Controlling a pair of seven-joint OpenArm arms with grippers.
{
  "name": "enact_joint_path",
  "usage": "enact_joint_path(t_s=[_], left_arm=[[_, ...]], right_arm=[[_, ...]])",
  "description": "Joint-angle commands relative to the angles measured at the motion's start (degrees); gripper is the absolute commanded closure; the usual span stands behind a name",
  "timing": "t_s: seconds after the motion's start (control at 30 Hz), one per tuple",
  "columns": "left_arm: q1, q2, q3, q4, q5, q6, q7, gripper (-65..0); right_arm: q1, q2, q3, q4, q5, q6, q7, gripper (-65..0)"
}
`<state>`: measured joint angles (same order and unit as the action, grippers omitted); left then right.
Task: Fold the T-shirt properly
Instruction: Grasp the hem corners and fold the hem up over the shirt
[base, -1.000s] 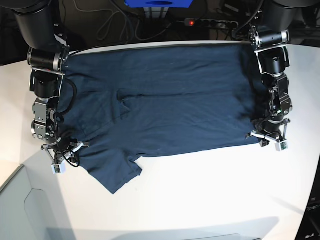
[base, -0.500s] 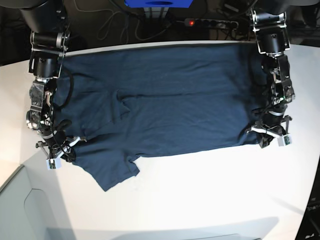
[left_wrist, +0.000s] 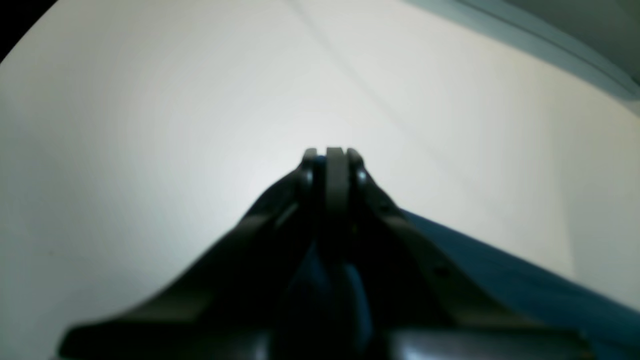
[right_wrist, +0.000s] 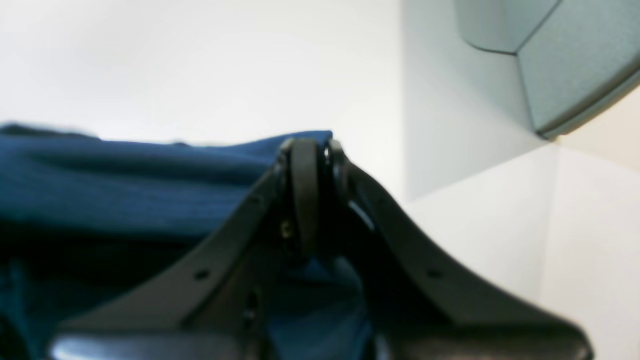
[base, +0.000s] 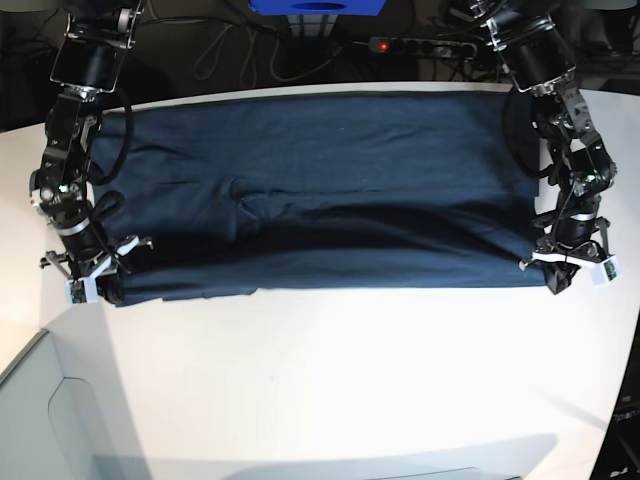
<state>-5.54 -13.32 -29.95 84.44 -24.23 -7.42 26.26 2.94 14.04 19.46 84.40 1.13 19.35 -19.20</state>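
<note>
Since the earlier frame both arms have risen and the sleeve flap that lay toward the near left is gone; the near edge now runs almost straight. One T-shirt and two grippers are counted. Left gripper is clamped on the shirt's near right corner, right gripper on its near left corner. Dark navy cloth spans the white table as a wide band, with soft creases left of centre.
</note>
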Motion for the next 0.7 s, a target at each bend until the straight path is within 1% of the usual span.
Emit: enact_joint_path(t_s=[0.0,0.17,0.23,0.33,0.4,0.47,0.67], left_arm=[[0.0,-0.8,-0.2,2.0,-0.6,-0.2,-1.5,0.0],[4.2,-0.5,-0.2,5.0,-0.6,0.0,-1.9,0.0],[5.8,0.4,-0.3,6.4,-0.6,0.0,-2.0,0.0],[8.5,1.1,-2.4,8.0,-0.6,-0.3,-1.7,0.0],[9.9,2.6,-3.7,8.2,-0.6,-0.3,-1.8,0.0],[11.0,3.4,-4.4,8.0,-0.6,-0.4,-1.6,0.0],[13.4,4.5,-4.2,6.6,-0.6,-0.4,-1.9,0.0]], right_arm=[[-0.1,0.9,0.9,2.1,0.4,-0.1,1.8,-0.1],[-4.3,0.9,0.9,5.9,0.4,-0.1,2.1,-0.1],[-6.1,1.2,0.9,7.3,0.4,-0.1,2.2,-0.1],[-8.3,1.2,1.1,8.2,0.4,-0.1,2.2,-0.1],[-9.4,1.0,2.0,8.0,0.4,-0.1,2.2,-0.1],[-10.3,0.9,2.9,7.9,0.4,0.0,2.1,-0.1],[-12.8,1.1,2.4,7.9,0.1,0.0,1.6,-0.1]])
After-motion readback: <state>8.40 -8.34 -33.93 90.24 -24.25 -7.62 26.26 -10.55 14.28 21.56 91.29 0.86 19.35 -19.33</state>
